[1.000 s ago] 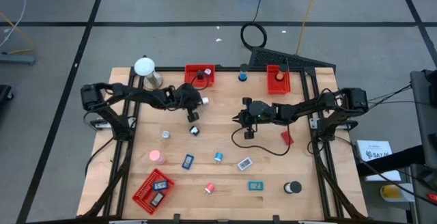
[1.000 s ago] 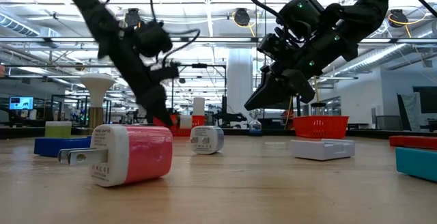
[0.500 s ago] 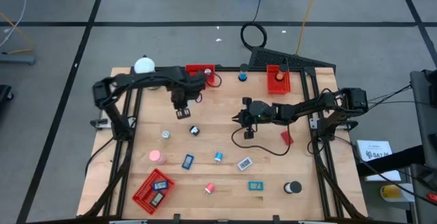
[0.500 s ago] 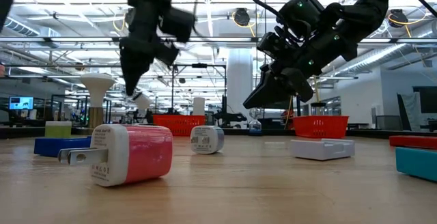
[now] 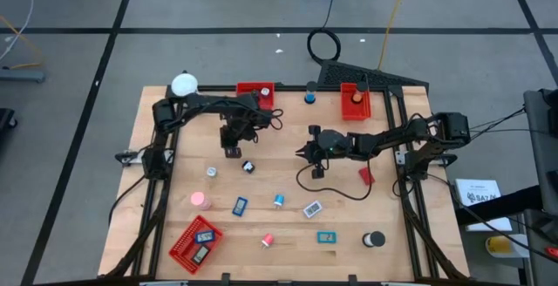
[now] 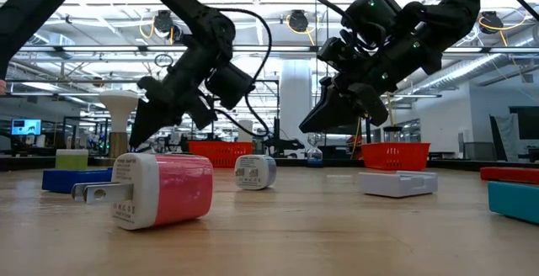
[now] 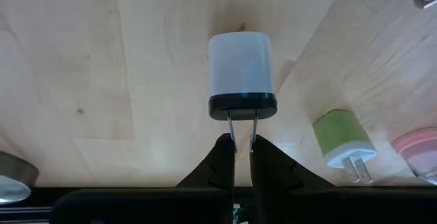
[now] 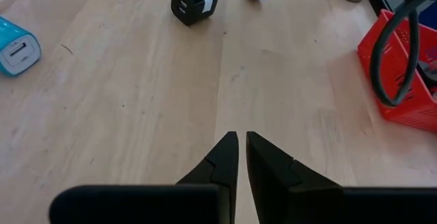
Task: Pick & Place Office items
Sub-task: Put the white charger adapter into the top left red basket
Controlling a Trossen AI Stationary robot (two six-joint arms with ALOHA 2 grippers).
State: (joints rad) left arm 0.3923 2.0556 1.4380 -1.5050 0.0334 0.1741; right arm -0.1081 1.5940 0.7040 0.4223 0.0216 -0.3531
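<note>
My left gripper (image 5: 231, 145) (image 7: 242, 143) is over the table's far-left middle, shut on a white charger with a black face (image 7: 242, 67) (image 5: 232, 153). My right gripper (image 5: 302, 153) (image 8: 239, 136) hovers shut above bare wood near the table's centre and holds nothing. Other office items lie flat on the wood. They include a black-and-white cube charger (image 5: 248, 166) (image 8: 193, 1), a pink charger (image 5: 200, 200) (image 6: 164, 190), a green one (image 7: 341, 138), blue pieces (image 5: 240, 206) (image 5: 278, 200), a teal piece (image 5: 326, 238), a black roll (image 5: 374, 240) and a red flat piece (image 5: 365, 175). My left gripper pinches the charger's two metal prongs (image 7: 233, 125) between its fingertips (image 7: 220, 159). It comes from above, slanting down. The charger's body sticks out beyond the fingertips, white end toward the wood. Whether that end touches the table, I cannot tell.
Red mesh trays stand at the far edge (image 5: 255, 94) (image 5: 355, 101), and one in the near-left corner (image 5: 195, 242) holds small items. A white ball on a silver stand (image 5: 184, 85) is at the far left. A black cable (image 5: 327, 186) trails under the right arm.
My left gripper, carrying the white charger, has moved a little toward the table's left edge and then toward the near edge, turning as it went. In the low view it rose and then came down again. The right arm has kept still.
</note>
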